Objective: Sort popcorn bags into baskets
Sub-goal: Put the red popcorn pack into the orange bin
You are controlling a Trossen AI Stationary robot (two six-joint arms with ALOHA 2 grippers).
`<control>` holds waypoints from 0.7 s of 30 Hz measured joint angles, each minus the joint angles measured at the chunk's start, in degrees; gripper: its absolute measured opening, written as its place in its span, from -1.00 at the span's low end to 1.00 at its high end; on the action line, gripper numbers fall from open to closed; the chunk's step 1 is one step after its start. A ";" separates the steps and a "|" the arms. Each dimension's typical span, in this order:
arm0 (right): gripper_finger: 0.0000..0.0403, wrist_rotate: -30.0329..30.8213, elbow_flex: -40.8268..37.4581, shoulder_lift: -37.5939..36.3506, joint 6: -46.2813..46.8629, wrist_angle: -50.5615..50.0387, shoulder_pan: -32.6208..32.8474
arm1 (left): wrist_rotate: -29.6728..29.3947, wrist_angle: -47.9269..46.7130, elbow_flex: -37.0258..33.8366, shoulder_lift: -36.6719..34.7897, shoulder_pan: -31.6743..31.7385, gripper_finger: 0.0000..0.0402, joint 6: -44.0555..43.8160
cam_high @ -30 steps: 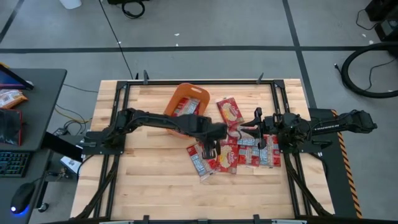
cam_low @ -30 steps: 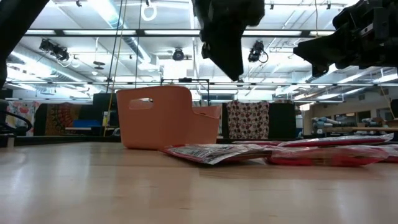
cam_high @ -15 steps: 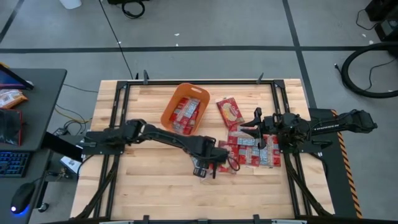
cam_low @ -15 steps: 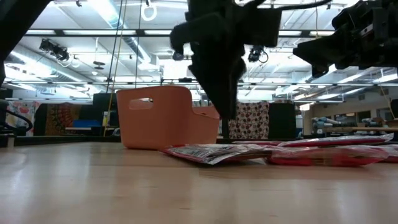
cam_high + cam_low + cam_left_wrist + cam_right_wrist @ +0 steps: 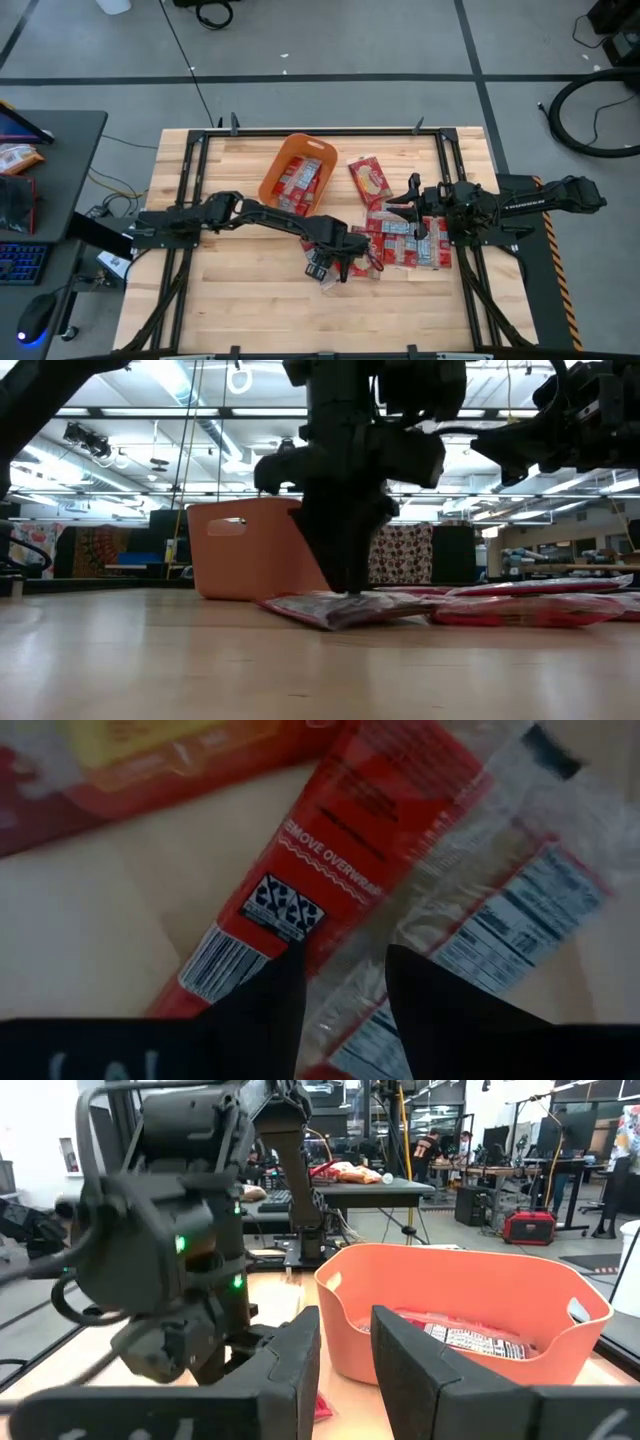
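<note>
Several red popcorn bags lie flat in a pile [image 5: 400,245] on the table's right half, and one larger bag [image 5: 368,180] sits at its far end. The orange basket [image 5: 297,172] [image 5: 250,550] [image 5: 470,1310] stands far of centre with bags inside. My left gripper [image 5: 327,262] [image 5: 345,588] [image 5: 345,995] is open and low over the pile's nearest bag [image 5: 318,268] [image 5: 320,608]. My right gripper [image 5: 413,207] [image 5: 345,1350] hovers open above the pile's right part. My left gripper comes from above, pointing down, with its open fingertips [image 5: 350,585] at the top face of the nearest bag. In the wrist view the fingers [image 5: 260,1010] straddle the bag's crinkled clear middle strip. The bag lies flat on the table. Whether the tips touch it, I cannot tell.
Bare wood lies left of and near the pile. Metal frame rails run along the table's edges [image 5: 190,180]. The left arm [image 5: 250,212] stretches across the middle, just near the basket. A desk with a keyboard [image 5: 20,262] stands beyond the left edge.
My left gripper has moved from beside the basket toward the table's near edge and come down onto the nearest bag of the pile. The bags and basket have stayed in place.
</note>
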 joint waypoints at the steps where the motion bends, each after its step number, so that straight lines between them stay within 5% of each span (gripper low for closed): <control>1: -0.51 0.00 0.01 0.01 0.00 0.00 0.00 | -0.07 -0.46 -0.01 0.22 0.02 -0.28 0.27; 9: -0.51 0.00 0.02 0.49 -0.26 0.02 0.00 | -0.30 -0.44 -0.83 0.92 -0.22 -0.34 5.57; 17: -0.51 0.00 0.00 0.59 -0.32 0.02 0.00 | -1.63 -0.63 -1.07 1.03 -0.64 -0.91 5.85; 21: -0.51 0.00 0.00 0.59 -0.44 0.01 0.00 | -2.08 -1.35 -0.11 1.21 -0.78 -0.96 3.38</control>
